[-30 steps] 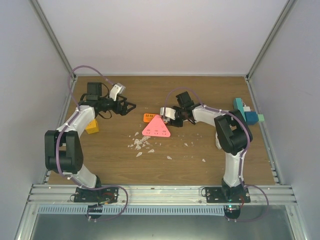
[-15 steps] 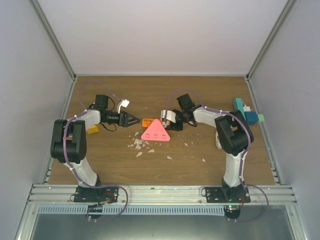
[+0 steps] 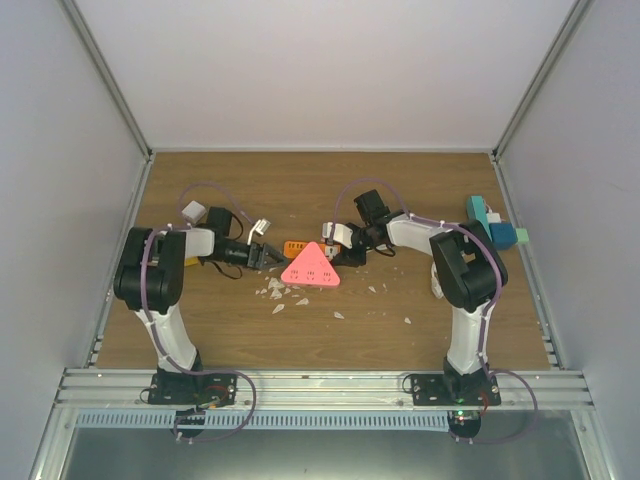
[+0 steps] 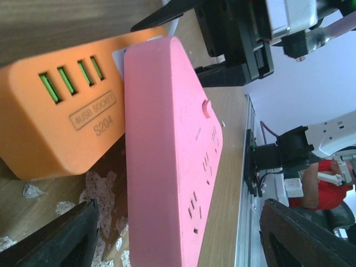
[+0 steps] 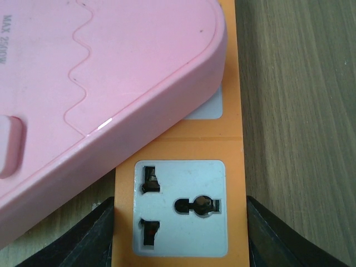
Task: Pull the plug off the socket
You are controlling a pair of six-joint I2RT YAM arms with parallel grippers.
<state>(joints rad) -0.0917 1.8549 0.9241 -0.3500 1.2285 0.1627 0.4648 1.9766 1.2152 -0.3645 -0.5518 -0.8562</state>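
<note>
left pincer point(image 3: 268, 257) open, empty, pink adapter point(image 3: 311, 266) just ahead | orange strip point(image 4: 55, 117) under adapter, long axis toward right pincer point(image 5: 181, 222) | right apparently clamped on strip end

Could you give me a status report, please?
Left gripper open, facing orange plastic socket block. Right gripper clamps it. Pink triangular power strip attached. White flakes nearby.

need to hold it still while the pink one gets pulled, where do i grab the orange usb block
Grip the orange usb block by its two long flat sides, at the end with the uncovered outlet, coming in lengthwise from the right. The pink socket overlaps its middle. The right gripper has its fingers against both sides there.
</note>
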